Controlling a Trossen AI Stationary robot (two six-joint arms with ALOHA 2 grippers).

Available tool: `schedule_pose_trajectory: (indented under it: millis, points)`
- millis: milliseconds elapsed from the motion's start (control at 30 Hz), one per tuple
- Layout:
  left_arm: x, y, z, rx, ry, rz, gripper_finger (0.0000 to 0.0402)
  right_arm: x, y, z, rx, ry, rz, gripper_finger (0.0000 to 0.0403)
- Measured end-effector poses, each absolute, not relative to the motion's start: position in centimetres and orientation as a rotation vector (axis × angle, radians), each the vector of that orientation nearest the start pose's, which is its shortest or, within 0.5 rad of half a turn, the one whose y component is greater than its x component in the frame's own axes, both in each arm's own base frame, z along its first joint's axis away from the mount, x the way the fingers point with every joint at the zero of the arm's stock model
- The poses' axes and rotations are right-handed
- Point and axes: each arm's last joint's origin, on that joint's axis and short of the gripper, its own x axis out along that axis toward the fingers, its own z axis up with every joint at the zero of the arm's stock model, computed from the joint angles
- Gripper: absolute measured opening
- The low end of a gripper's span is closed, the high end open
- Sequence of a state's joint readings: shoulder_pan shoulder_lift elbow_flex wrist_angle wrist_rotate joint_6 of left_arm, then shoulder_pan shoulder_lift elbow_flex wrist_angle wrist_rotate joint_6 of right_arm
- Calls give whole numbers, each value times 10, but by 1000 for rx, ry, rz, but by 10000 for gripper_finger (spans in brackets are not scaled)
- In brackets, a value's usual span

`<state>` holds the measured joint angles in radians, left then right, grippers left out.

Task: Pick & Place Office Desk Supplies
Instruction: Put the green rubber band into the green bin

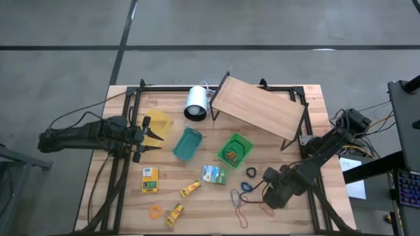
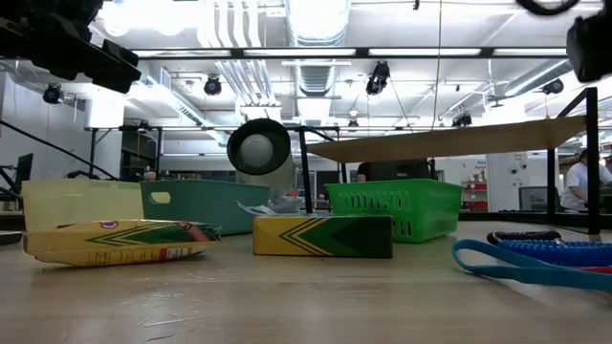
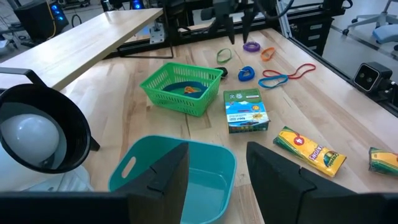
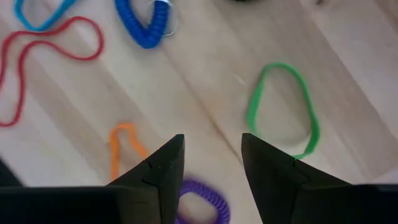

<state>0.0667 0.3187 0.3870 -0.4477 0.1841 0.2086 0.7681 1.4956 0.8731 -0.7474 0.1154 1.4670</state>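
Office desk supplies lie loose on the wooden table. A green rubber band (image 4: pixel 283 109), a purple coil (image 4: pixel 200 200), an orange band (image 4: pixel 124 146), a red band (image 4: pixel 37 56) and a blue coil (image 4: pixel 146 25) lie under my right gripper (image 4: pixel 213 162). It hovers open above them at the near right (image 1: pixel 272 193), pointing down. A green-and-white packet (image 1: pixel 214 174), a yellow box (image 1: pixel 150 179) and two yellow tubes (image 1: pixel 190 189) (image 1: pixel 174 214) lie flat nearer the middle. My left gripper (image 1: pixel 154 136) waits open at the left, above the yellow bin.
A green basket (image 1: pixel 235 149), a teal bin (image 1: pixel 187 144) and the yellow bin (image 1: pixel 157 123) stand mid-table. The white cylinder (image 1: pixel 195 103) and the slanted wooden board (image 1: pixel 259 111) take up the far side. Another orange band (image 1: pixel 155 211) lies near the front edge.
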Motion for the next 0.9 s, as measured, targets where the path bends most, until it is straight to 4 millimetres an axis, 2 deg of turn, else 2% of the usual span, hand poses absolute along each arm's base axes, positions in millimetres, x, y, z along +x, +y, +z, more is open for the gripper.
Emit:
schedule_pose_trajectory:
  millis: [367,567,900]
  points:
    - [99,1,227,158,362,-155,164,179,167,156,642,1279,-430,151]
    - [99,1,227,159,362,-155,164,175,163,149,613,1293,-437,150]
    - [99,1,227,158,362,-154,164,169,158,140,586,1308,-446,127]
